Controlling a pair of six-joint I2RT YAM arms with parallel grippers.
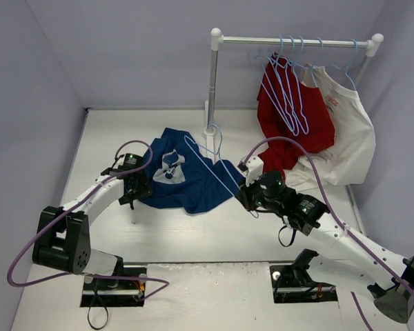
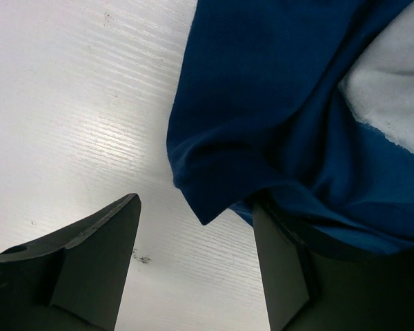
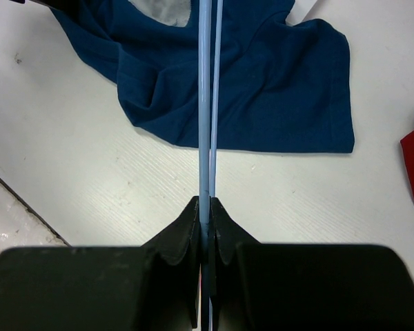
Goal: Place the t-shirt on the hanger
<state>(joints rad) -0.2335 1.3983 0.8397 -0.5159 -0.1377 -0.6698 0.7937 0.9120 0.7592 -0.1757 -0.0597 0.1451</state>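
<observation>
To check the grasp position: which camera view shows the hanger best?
Top external: nearly the whole hanger shows, over the t-shirt. Right wrist shows only its wire in the right gripper; left wrist shows none.

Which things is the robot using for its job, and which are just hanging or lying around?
For the job:
- blue t-shirt
- hanger, pinched in the right gripper
- left gripper, open at the t-shirt's edge

Just there:
- red shirt
- white shirt
- spare hangers
- rack
</observation>
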